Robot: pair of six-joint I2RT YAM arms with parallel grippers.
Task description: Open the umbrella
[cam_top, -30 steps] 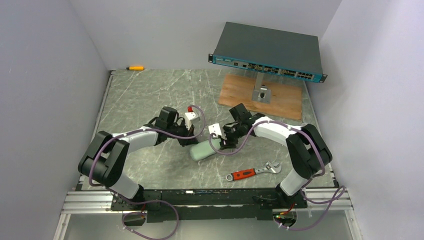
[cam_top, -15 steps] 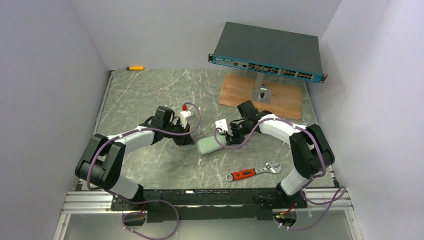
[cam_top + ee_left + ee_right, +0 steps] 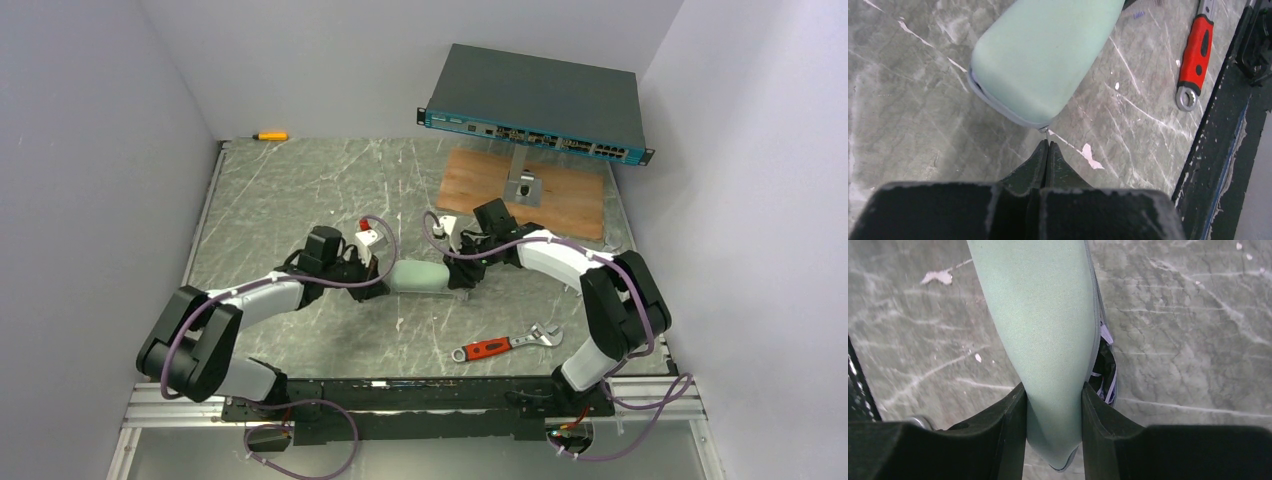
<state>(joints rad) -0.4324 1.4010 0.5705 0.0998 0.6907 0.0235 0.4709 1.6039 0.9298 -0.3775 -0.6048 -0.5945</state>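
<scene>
A pale green oval clamshell case [image 3: 418, 276] is held just above the marble table between my two grippers. My left gripper [image 3: 383, 277] is at its left end, with its jaws pressed together on the thin metal zipper pull [image 3: 1046, 132] at the case's end [image 3: 1043, 60]. My right gripper [image 3: 458, 275] is shut on the case's right end, a finger on each flat side [image 3: 1043, 315]. Through the part-open zip beside the right finger, a little black and lavender umbrella fabric [image 3: 1104, 365] shows. The rest of the umbrella is hidden inside the case.
A red-handled adjustable wrench [image 3: 503, 344] lies in front of the right arm and also shows in the left wrist view [image 3: 1195, 50]. A network switch [image 3: 535, 100] stands on a wooden board [image 3: 520, 195] at the back right. A small yellow screwdriver [image 3: 270, 135] lies at the far left edge.
The case has swung from a tilted pose to lie level and a little farther back. Both grippers moved with it.
</scene>
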